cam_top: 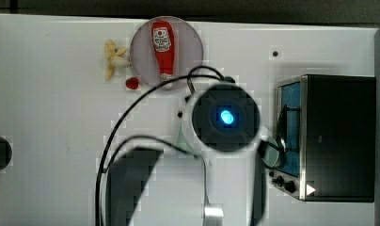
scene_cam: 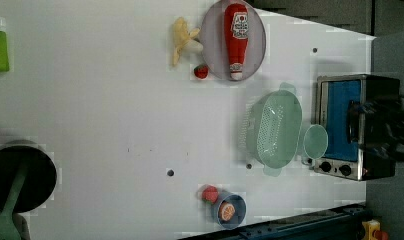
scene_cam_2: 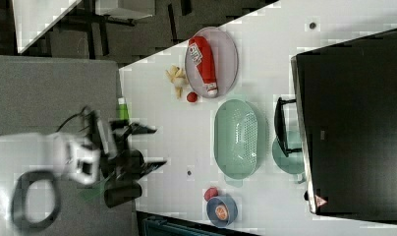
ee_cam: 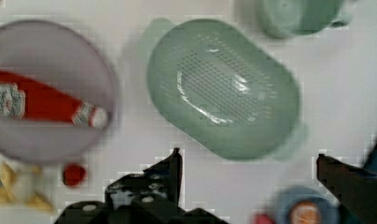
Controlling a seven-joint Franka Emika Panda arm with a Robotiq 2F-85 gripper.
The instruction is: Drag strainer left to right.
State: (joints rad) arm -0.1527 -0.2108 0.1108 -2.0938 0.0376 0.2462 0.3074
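From where I sit the white bench [scene_cam: 100, 115] reads bright and evenly lit, nearly washed out in the left view, with only soft, faint shadows beside the strainer [scene_cam: 274, 129] and the plate [scene_cam: 210, 45] — no hard glare except a small highlight on the strainer's floor in the wrist view. All four feeds are blocky with compression, and the wrist view is smeared, its gripper [ee_cam: 247, 172] fingers dark and soft-edged at the frame's rim. In the top view the arm [cam_top: 225, 117] looms out of focus with a blue light glowing at its centre — and in the right view the arm is blurred too.
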